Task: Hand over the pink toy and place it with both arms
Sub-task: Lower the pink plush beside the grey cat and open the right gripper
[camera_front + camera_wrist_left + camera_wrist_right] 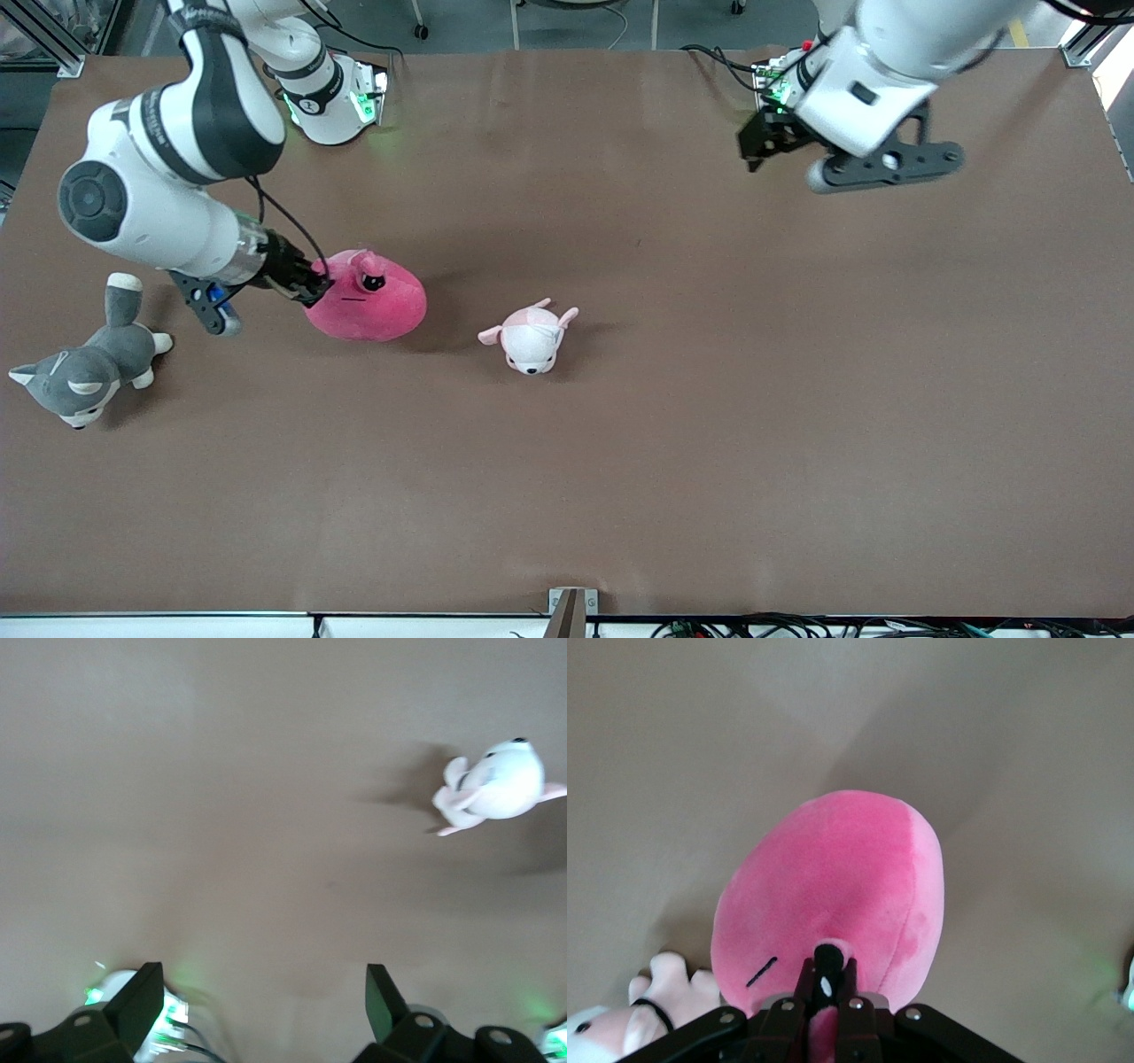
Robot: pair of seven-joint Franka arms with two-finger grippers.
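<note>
My right gripper is pinched tight on the pink toy, on the table beside the puppy. My left gripper waits spread wide. It's a thin pinch of plush, so the toy could slip on the lift.

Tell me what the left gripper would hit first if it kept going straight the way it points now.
Probably only bare table. The left gripper hangs open over it at the left arm's end, and nothing lies between its fingers. The pale puppy plush sits off to one side of that line, though depth is unclear.
</note>
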